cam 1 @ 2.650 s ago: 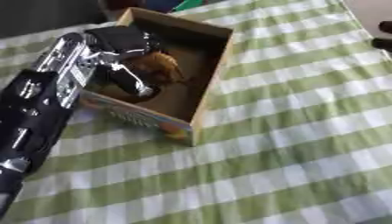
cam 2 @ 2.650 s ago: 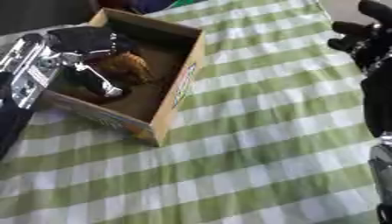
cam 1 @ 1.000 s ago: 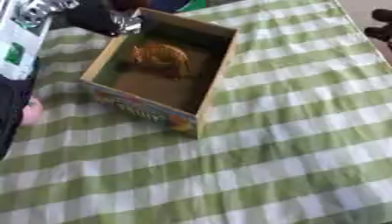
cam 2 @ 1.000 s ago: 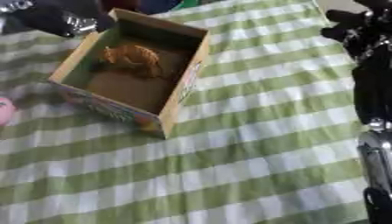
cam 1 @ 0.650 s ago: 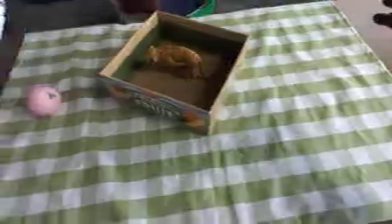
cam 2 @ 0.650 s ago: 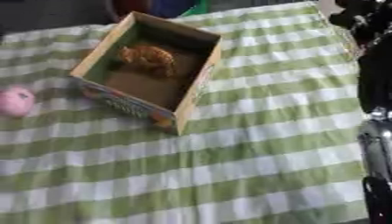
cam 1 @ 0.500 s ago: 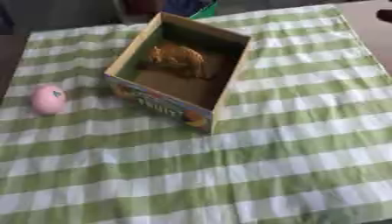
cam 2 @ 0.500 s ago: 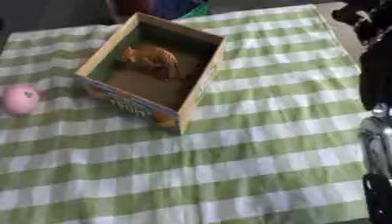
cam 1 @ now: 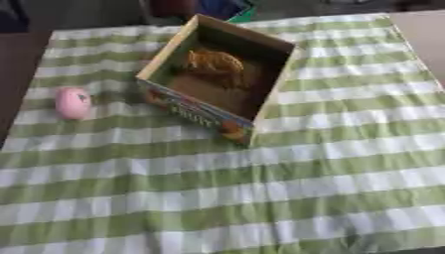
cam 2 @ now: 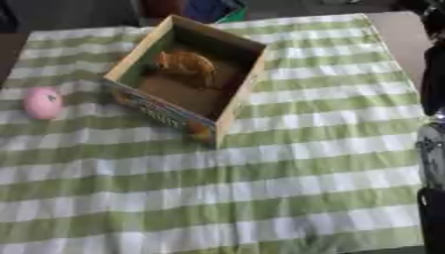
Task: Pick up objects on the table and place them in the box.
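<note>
The box (cam 1: pixel 217 79) is sitting open at about eleven o'clock on the checked cloth (cam 1: pixel 287 198), and a brown object (cam 1: pixel 213 62) is already lying inside it, toward the far wall; a pink, egg-shaped object (cam 1: pixel 73 102) is lying on the cloth at nine o'clock, well apart from the box and just inside the cloth's left edge. No hand is touching either thing, so the task looks to be sitting between a finished drop and the next pick — the pink one appears to be what is left.

The next move is calling for a reach out to nine o'clock, most naturally by the left arm, fingers closing round the pink object from above, then a carry over the near wall of the box; being rounded, it may be rolling away if nudged before it is held.

The left hand is showing in neither view. Down the right edge of the right eye view a dark arm (cam 2: pixel 432 149) is running from top to bottom, cut off by the frame; whether any of that dark shape is the right hand, and how its fingers are standing, I cannot tell. What the brown object is remains hard to make out — possibly a toy animal.
</note>
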